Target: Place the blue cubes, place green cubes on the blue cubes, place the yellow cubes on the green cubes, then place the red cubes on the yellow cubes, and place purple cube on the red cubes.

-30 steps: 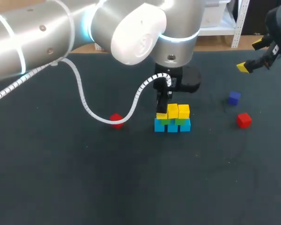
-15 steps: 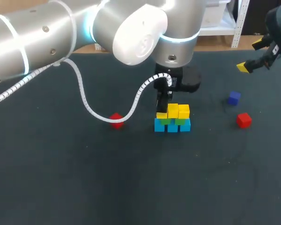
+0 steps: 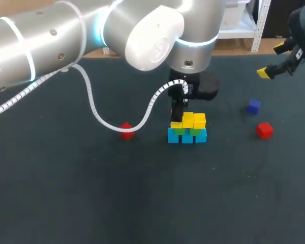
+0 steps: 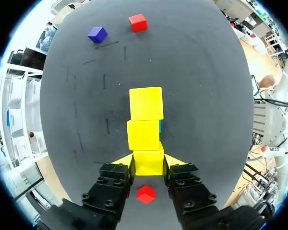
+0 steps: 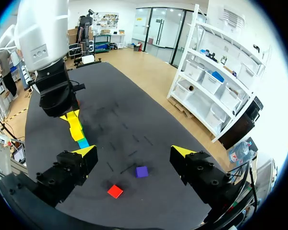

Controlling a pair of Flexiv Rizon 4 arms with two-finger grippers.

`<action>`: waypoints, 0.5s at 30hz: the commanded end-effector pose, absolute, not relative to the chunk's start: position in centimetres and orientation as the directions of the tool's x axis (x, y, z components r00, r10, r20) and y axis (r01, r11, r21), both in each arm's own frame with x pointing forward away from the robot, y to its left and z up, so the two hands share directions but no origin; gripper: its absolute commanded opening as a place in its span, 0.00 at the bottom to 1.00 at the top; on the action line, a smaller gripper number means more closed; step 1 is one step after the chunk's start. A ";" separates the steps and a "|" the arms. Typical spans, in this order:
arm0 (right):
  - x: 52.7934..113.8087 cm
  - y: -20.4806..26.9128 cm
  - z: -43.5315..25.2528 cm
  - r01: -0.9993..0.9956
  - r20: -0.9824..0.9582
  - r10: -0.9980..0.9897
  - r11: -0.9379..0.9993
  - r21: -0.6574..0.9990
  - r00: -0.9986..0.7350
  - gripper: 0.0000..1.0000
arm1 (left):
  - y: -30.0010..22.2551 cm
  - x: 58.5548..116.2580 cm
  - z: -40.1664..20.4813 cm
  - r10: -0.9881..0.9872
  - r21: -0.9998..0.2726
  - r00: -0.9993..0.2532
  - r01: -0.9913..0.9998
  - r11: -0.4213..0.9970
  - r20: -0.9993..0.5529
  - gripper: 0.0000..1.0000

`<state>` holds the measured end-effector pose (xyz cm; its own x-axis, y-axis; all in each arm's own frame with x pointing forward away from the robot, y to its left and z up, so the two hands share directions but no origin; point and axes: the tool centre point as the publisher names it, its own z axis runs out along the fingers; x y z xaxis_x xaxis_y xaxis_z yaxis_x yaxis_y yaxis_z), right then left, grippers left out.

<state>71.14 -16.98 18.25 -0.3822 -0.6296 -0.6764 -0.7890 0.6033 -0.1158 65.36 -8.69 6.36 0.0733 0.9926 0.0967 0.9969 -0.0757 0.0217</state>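
A row of blue cubes (image 3: 187, 136) lies mid-table with green cubes (image 3: 195, 131) on top. Two yellow cubes (image 3: 193, 120) sit on the green layer. My left gripper (image 3: 176, 120) stands over the stack's left end, shut on a third yellow cube (image 3: 175, 125). In the left wrist view that yellow cube (image 4: 148, 158) is pinched between the fingers of the left gripper (image 4: 149, 165), in line with the other two yellow cubes (image 4: 144, 120). My right gripper (image 3: 272, 61) hangs open and empty at the far right, above a purple cube (image 3: 253, 106) and a red cube (image 3: 265, 130).
A second red cube (image 3: 125, 130) lies left of the stack, beside the left arm's white cable (image 3: 94, 114). From the right wrist view, the purple cube (image 5: 142, 171) and red cube (image 5: 115, 191) lie under the open right gripper (image 5: 133, 151).
The left arm's upper links have shifted very slightly to the right. The gripper, the held yellow cube and the right arm stay in place.
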 end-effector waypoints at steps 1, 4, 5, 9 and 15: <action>71.1 -17.0 18.3 -0.789 -0.677 -0.629 0.603 -0.116 -0.382 1.00 | -9.0 65.6 6.4 0.992 0.019 0.071 0.997 -0.073 0.104 0.00; 71.1 -17.0 18.3 -0.789 -0.677 -0.629 0.603 -0.116 -0.382 1.00 | -9.0 65.6 6.3 0.992 0.019 0.071 0.997 -0.074 0.107 0.00; 71.1 -17.0 18.3 -0.789 -0.677 -0.629 0.603 -0.116 -0.382 1.00 | -9.0 65.6 6.2 0.992 0.019 0.071 0.997 -0.074 0.108 0.00; 71.1 -17.0 18.3 -0.789 -0.677 -0.629 0.603 -0.116 -0.382 1.00 | -9.0 65.6 6.1 0.991 0.018 0.070 0.997 -0.073 0.111 0.09; 71.1 -17.0 18.3 -0.789 -0.677 -0.629 0.603 -0.116 -0.382 1.00 | -8.9 65.6 6.1 0.991 0.016 0.066 0.998 -0.068 0.114 0.48</action>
<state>71.13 -16.98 18.25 -0.3822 -0.6296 -0.6764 -0.7890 0.6033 -0.1158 65.35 -8.81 6.13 0.0683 0.9917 0.1087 0.9973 -0.0709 0.0201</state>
